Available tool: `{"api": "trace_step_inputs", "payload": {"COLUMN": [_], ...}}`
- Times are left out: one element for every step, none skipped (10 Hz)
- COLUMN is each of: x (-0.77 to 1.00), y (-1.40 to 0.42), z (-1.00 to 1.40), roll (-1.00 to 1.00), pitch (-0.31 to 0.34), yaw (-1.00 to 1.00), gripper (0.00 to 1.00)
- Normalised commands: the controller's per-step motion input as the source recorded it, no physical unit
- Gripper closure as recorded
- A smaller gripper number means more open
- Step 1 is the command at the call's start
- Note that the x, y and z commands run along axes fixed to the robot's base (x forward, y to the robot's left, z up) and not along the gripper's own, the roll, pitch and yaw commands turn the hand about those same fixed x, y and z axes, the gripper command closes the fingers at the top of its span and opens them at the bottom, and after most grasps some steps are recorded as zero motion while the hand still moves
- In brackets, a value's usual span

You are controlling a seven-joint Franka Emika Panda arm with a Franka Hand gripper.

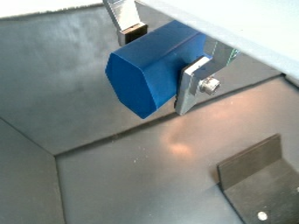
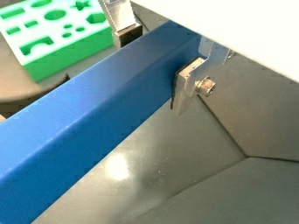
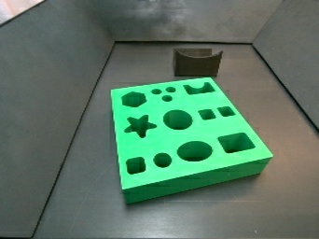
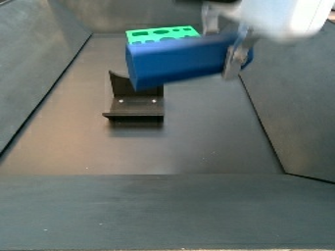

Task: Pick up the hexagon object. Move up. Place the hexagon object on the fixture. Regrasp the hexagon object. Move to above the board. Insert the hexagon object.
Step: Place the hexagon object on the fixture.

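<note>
Gripper is clamped on the hexagon object, one silver finger flat against a side face of the blue bar, the other at its far side; a side view shows the bar held level in the air, clear of the floor. Judged step: the lift is done and the carry to the fixture is in hand, since the bar hangs above and just beyond that dark bracket (not yet seated, gap visible below). Next move calls for lowering the bar squarely into the fixture's notch, keeping it level so it does not roll off, then releasing for the regrasp. Count: one blue bar, one fixture, one green board, one gripper. The board sits on the floor with all cut-outs empty.
</note>
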Motion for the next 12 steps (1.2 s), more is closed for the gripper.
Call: {"api": "trace_step_inputs", "payload": {"x": [1.00,1.00,1.00,1.00,1.00,1.00,1.00,1.00,1.00,0.95,0.86,0.76], "y": [-0.44,-0.44,-0.36,-0.29,-0.25,-0.20,-0.16,-0.12,-0.09,-0.06,-0.04,-0.02], "z": [0.26,0.21,0.18,0.15,0.13,0.10,0.08,0.07,0.06,0.04,0.03,0.02], "roll": [-0.09,-0.09,-0.09,-0.10,-0.10,-0.11,-0.12,-0.13,-0.14,-0.15,-0.17,-0.19], "pitch": [0.036,0.039,0.051,0.064,0.072,0.079,0.091,0.103,0.117,0.133,0.151,0.174], "yaw": [1.00,1.00,1.00,1.00,1.00,1.00,1.00,1.00,1.00,1.00,1.00,1.00], "gripper": [1.00,1.00,1.00,1.00,1.00,1.00,1.00,1.00,1.00,1.00,1.00,1.00]}}
